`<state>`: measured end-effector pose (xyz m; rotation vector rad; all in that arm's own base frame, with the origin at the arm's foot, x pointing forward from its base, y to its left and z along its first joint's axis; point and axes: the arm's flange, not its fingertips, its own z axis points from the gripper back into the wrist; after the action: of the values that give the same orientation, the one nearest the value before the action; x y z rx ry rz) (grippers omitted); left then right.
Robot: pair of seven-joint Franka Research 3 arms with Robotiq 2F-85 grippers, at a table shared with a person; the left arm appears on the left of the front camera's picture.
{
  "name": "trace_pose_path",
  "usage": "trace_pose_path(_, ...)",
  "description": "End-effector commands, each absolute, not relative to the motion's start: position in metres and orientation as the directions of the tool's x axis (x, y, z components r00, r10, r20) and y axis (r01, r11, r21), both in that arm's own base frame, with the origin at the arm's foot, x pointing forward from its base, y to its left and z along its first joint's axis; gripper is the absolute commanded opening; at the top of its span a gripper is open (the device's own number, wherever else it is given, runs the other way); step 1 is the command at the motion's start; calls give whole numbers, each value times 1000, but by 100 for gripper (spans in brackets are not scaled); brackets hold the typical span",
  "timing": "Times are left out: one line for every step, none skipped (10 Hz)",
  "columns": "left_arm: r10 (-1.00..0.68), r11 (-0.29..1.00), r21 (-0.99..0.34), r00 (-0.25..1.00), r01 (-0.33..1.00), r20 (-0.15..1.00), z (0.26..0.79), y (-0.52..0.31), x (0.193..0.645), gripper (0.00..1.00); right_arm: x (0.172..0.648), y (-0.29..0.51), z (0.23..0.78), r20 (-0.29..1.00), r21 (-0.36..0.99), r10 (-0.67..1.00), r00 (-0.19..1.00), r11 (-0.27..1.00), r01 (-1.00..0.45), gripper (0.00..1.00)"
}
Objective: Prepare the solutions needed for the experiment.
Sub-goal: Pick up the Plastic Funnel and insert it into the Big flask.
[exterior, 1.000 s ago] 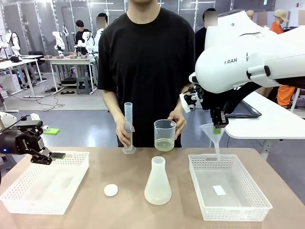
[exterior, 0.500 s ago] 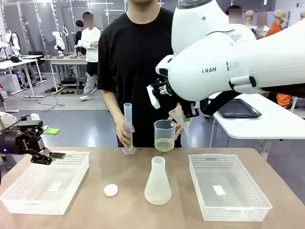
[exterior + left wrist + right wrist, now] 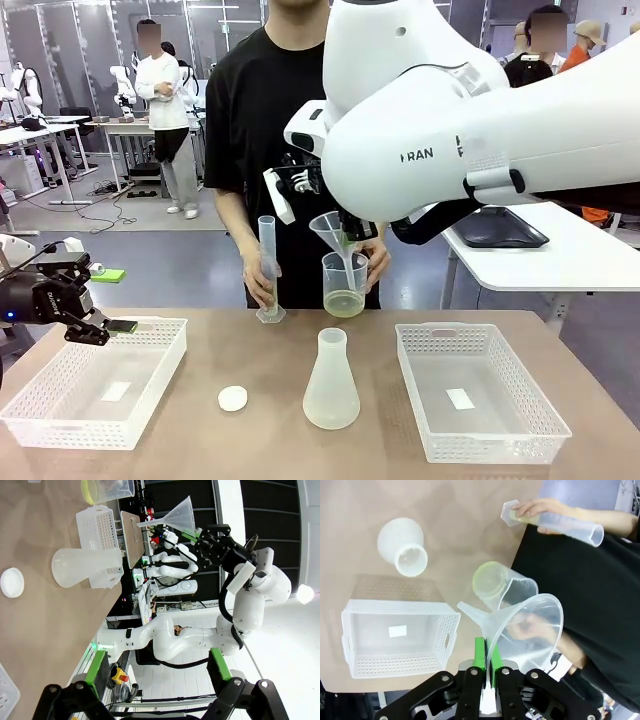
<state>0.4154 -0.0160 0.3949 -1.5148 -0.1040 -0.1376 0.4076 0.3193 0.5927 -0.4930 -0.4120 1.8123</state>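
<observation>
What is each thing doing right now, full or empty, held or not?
Funnel: lifted in the air.
Right hand: shut on the funnel's rim.
Beaker: upright, held by the person.
Solution: a little, in the beaker's bottom.
Graduated cylinder: upright, held by the person.
Conical flask: upright, empty.
Cap: lying loose.
Left hand: open, empty.

I see bare table [image 3: 270, 445] along the near edge and a lane between the conical flask [image 3: 331, 383] and the right basket [image 3: 412, 385]; the white cap [image 3: 232, 398] sits in the gap toward the left basket [image 3: 170, 375]. The far middle is crowded: the person [image 3: 290, 120] holds a graduated cylinder [image 3: 268, 250] and a beaker [image 3: 346, 285] there, with the funnel [image 3: 332, 230] in my right gripper [image 3: 349, 237] hanging just above the beaker.
</observation>
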Motion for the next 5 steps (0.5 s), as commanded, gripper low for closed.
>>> trace_pose_path(-26, 50, -987, 989, 150, 149, 397, -16, 415, 100, 400, 323, 586, -106, -523, 953, -286, -298, -799, 4)
trace_pose_path(-26, 50, -987, 989, 150, 149, 397, -16, 415, 100, 394, 328, 584, -103, -524, 948, -301, -309, -794, 4)
trace_pose_path(-26, 50, -987, 989, 150, 149, 397, -16, 415, 100, 389, 331, 582, -91, -526, 946, -311, -311, -792, 4)
trace_pose_path(-26, 50, -987, 989, 150, 149, 397, -16, 415, 100, 384, 333, 580, -74, -525, 947, -313, -304, -795, 4)
trace_pose_path(-26, 50, -987, 989, 150, 149, 397, -16, 415, 100, 376, 337, 576, -56, -527, 942, -330, -309, -792, 4)
